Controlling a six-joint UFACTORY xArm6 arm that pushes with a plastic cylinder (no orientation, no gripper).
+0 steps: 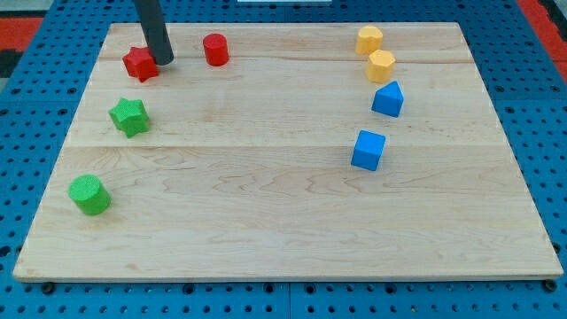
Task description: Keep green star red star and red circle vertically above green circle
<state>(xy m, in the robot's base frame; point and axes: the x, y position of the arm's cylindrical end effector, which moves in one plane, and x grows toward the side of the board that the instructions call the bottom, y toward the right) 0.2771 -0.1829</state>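
The red star [139, 64] lies near the board's top left corner. My tip [163, 61] rests on the board right against the red star's right side. The red circle [215, 50] stands to the right of my tip, apart from it. The green star [129, 116] lies below the red star. The green circle [89, 195] sits at the view's lower left, below and left of the green star.
Two yellow blocks [369, 40] [381, 66] stand near the top right. A blue block [387, 99] and a blue cube [368, 150] lie below them. The wooden board [283, 221] sits on a blue perforated surface.
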